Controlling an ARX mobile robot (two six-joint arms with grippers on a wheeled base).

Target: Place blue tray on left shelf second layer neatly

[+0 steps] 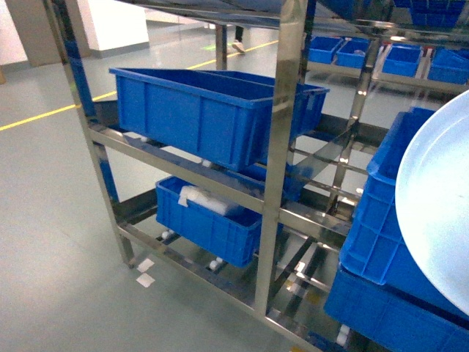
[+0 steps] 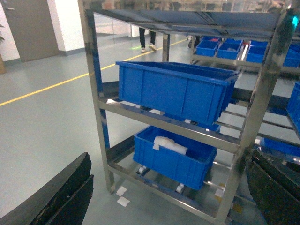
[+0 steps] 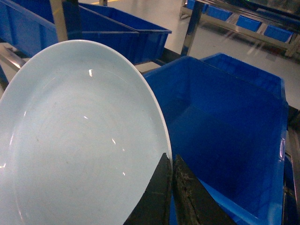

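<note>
No writing, label or number can be read anywhere here; the small white paper slips (image 2: 123,197) on the grey floor by the rack's foot look blank.

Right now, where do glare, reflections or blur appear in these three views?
Head view: soft overall, blue tray washed pale at the right edge, floor glare behind the rack. Left wrist view: uprights mirror the surroundings, left gripper's fingers dark and blurred. Right wrist view: small white highlights on the tray.

My right end effector (image 3: 169,176) pinches the pale blue round plastic tray (image 3: 75,140) by its rim; my left end effector (image 2: 164,197) is spread wide.
</note>
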